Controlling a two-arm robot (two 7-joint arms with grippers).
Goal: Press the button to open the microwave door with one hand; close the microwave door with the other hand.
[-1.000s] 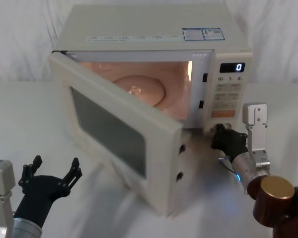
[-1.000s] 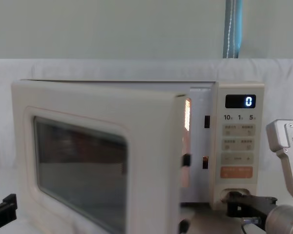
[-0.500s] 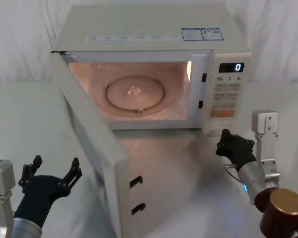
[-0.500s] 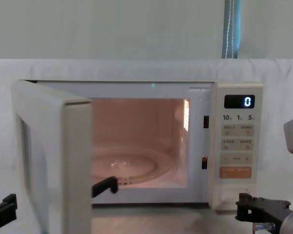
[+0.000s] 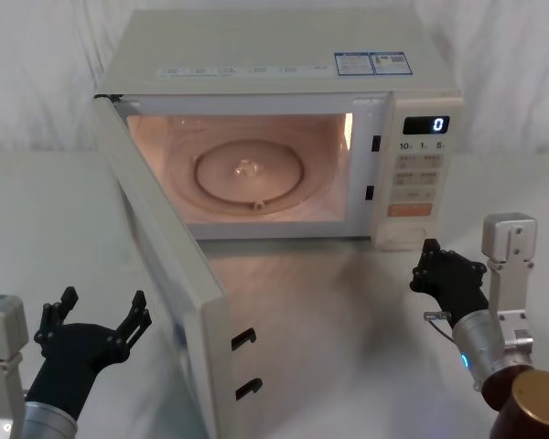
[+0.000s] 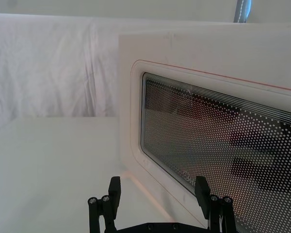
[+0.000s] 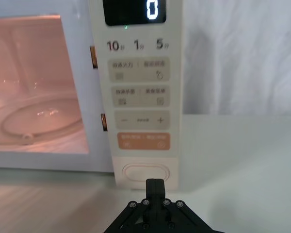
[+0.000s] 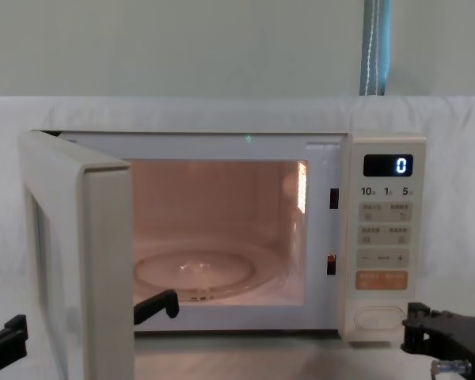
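The cream microwave door (image 5: 165, 274) stands wide open, swung out to the left, and its dark window (image 6: 218, 141) faces my left gripper. The cavity (image 5: 252, 169) is lit, with a glass turntable inside. My left gripper (image 5: 103, 309) hangs open just left of the door's outer face (image 6: 131, 97), close to it without touching. The plain cream button (image 7: 146, 172) sits at the bottom of the control panel (image 8: 384, 237). My right gripper (image 7: 154, 184) is shut, points at the button and sits a short way in front of it.
The microwave (image 5: 274, 55) stands on a white cloth-covered table (image 5: 329, 311). Two black latch hooks (image 5: 242, 340) stick out of the door's free edge. The display (image 8: 389, 165) reads 0. An orange key (image 7: 143, 141) sits just above the button.
The door has swung from partly open to wide open. My right gripper has drawn back from the button towards me. The left gripper has stayed in place.
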